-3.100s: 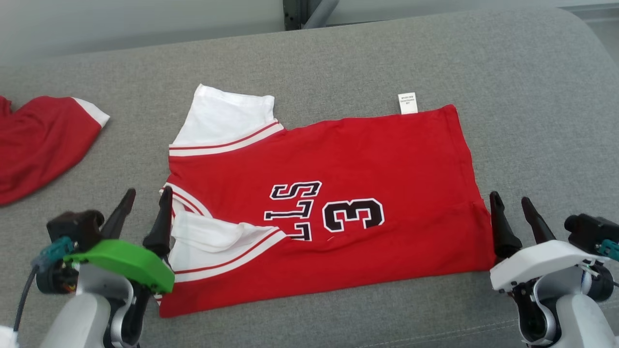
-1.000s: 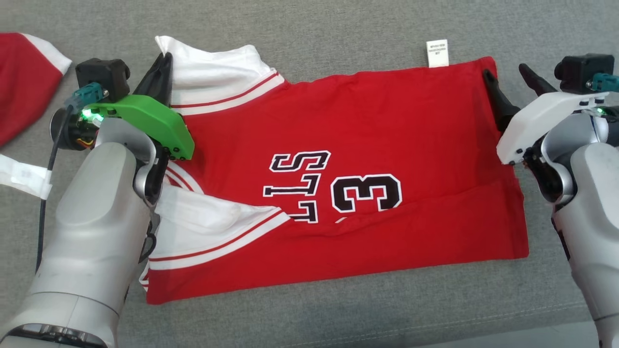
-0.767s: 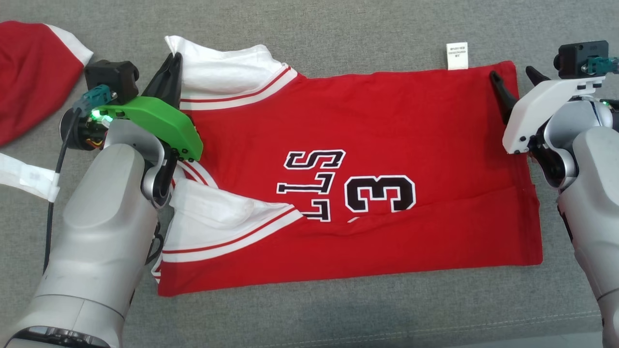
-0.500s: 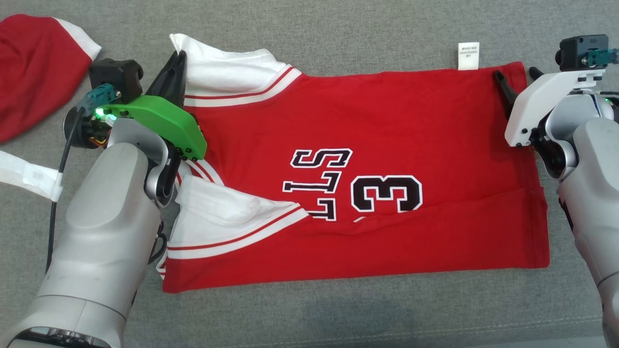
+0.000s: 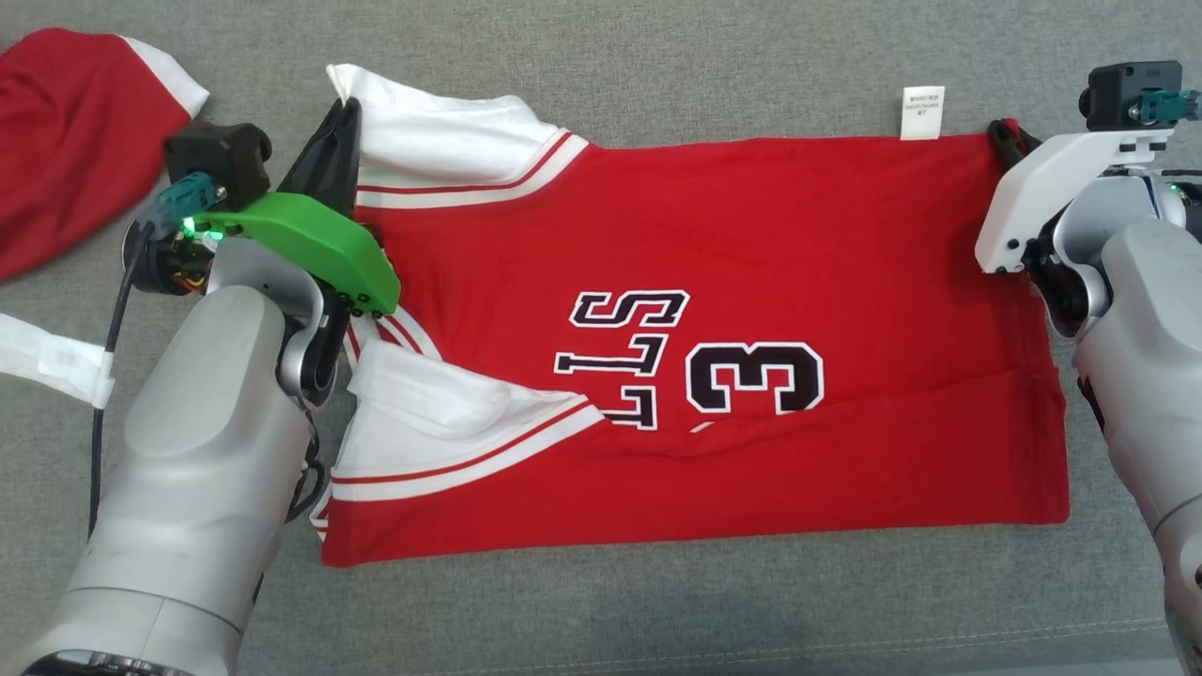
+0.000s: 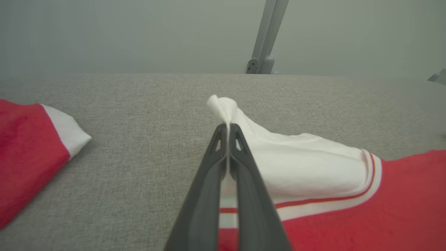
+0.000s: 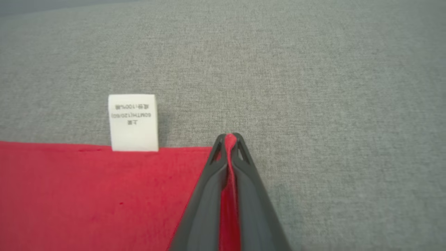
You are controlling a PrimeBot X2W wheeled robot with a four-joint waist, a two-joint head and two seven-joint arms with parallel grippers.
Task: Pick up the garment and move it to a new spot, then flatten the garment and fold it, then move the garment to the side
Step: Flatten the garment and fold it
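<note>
The garment (image 5: 714, 272) is a red jersey with white sleeves and black lettering, lying flat on the grey cushion (image 5: 601, 620). My left gripper (image 5: 343, 103) is shut on the far white sleeve corner (image 6: 223, 104), which pokes up between the fingers in the left wrist view. My right gripper (image 5: 1003, 136) is shut on the garment's far right red corner (image 7: 229, 139), just right of the white care label (image 7: 133, 122). The near hem lies untouched toward the cushion's front edge.
Another red and white piece of clothing (image 5: 66, 131) lies at the far left of the cushion. A white strap (image 5: 47, 357) hangs off my left arm's cable. A grey metal post (image 6: 266, 38) stands behind the cushion.
My right gripper has closed on the garment's far right corner; it was open around it half a second ago. The left gripper has stayed shut on the sleeve. The camera shifted slightly.
</note>
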